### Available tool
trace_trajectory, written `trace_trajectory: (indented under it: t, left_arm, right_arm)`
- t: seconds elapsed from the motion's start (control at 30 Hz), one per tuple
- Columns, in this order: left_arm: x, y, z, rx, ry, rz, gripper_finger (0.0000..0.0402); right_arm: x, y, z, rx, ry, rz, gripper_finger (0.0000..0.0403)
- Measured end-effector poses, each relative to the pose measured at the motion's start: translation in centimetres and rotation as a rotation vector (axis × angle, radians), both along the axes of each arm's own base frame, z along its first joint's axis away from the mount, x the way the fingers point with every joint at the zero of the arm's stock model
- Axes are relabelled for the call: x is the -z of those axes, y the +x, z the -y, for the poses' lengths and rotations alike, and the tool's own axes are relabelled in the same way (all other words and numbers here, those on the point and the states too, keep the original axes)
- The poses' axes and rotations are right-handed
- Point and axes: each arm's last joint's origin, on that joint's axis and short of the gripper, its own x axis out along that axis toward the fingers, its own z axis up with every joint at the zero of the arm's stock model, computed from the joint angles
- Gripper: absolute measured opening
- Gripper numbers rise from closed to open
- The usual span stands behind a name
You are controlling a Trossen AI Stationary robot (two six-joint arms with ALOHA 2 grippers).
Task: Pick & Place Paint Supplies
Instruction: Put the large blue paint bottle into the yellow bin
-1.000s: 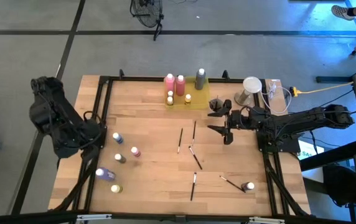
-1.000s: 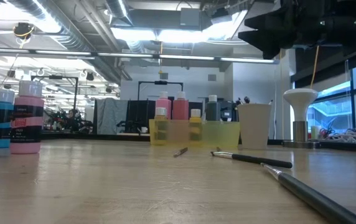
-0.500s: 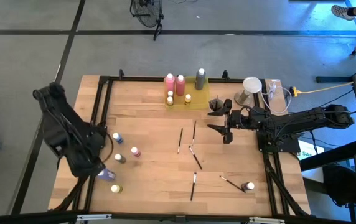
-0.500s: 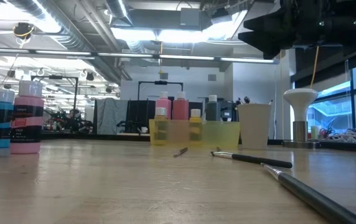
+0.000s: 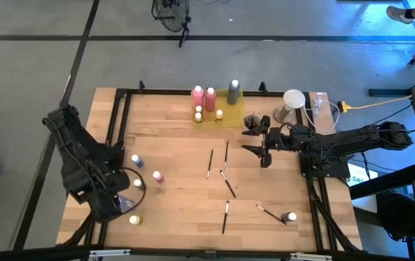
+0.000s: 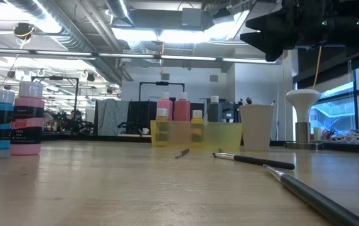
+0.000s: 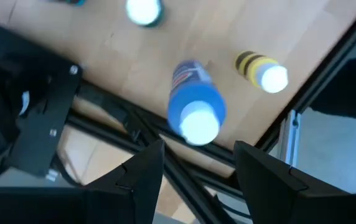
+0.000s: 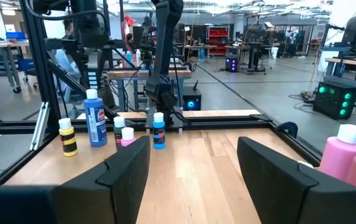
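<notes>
**Left arm lined up over the blue bottle, nothing grabbed yet**

High view: left gripper (image 5: 118,205) hangs over the near-left corner of the table (image 5: 178,199), right by the yellow-and-black bottle (image 5: 134,219). Brushes (image 5: 226,182) lie scattered mid-table, and the pink bottles (image 5: 203,98) already stand in the yellow tray (image 5: 231,116) at the far edge. Right gripper (image 5: 263,148) waits past the brushes, fingers apart and empty.

Low view: same tray, a cup (image 6: 256,126) beside it, a brush (image 6: 255,161) lying flat up close.

Left wrist view: the blue bottle (image 7: 193,108) stands upright directly under the spread fingers (image 7: 137,179), white cap up, untouched.

Right wrist view: that bottle (image 8: 94,117) stands across the table among smaller ones.

My guess is it's light, rigid plastic and a bit slick, so squeeze the body just below the cap and keep it upright.
</notes>
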Motion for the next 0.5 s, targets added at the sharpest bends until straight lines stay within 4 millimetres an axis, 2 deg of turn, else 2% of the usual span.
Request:
trace_trajectory:
  t: [0.4, 0.5]
  left_arm:
    - [0.03, 0.57, 0.58, 0.239, -0.026, 0.091, 0.0189]
    - [0.02, 0.58, 0.60, 0.225, -0.029, 0.092, 0.0189]
  right_arm:
    - [-0.01, 0.00, 0.00, -0.004, 0.076, 0.003, 0.0245]
    - [-0.01, 0.00, 0.00, -0.004, 0.078, 0.003, 0.0245]
